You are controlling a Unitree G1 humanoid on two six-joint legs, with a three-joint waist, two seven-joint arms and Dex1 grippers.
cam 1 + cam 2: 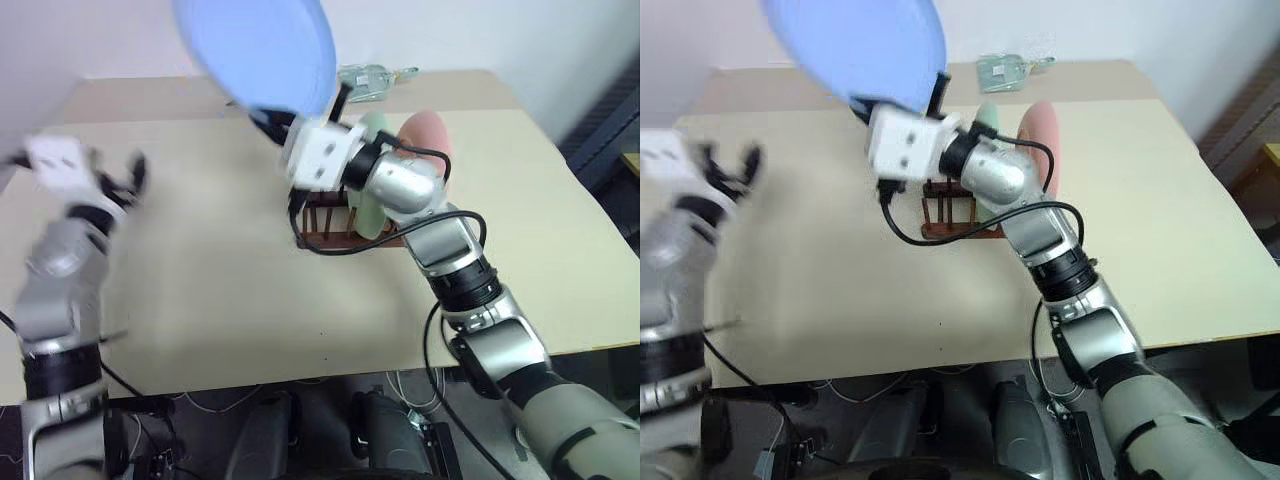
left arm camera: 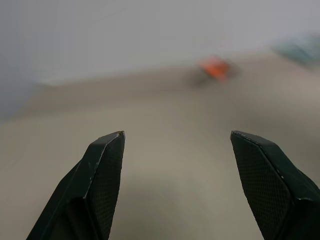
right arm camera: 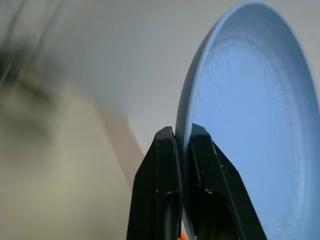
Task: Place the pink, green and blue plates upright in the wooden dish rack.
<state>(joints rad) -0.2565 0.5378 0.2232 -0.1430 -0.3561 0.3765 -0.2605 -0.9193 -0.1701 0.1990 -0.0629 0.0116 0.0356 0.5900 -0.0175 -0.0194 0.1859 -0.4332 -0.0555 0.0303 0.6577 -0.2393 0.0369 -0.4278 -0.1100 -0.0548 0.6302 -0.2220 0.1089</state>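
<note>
Beige table (image 1: 200,270), and the right gripper (image 3: 182,145) is clamped on the blue plate (image 1: 265,45), high above the wooden dish rack (image 1: 335,225) holding green plate (image 1: 372,200) and pink plate (image 1: 430,140). Left gripper (image 2: 175,150) spread, empty. Lower edge-first into the free slot below.

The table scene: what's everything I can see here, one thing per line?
Blue plate: one, light blue, held up in the air above the table by its rim.
Green plate: one, mint green, upright in the rack.
Pink plate: one, pastel pink, upright in the rack, on the far side of the green one from the gripper.
Rack: one, dark brown wood, mid-table, partly behind the right arm.
Clear packet: one, greenish, at the far table edge; what it holds is unclear.
Table: one, beige.
Right gripper: black fingers, shut on the blue plate's rim.
Left gripper: black fingers, open, holding nothing, over the table's left side.
</note>
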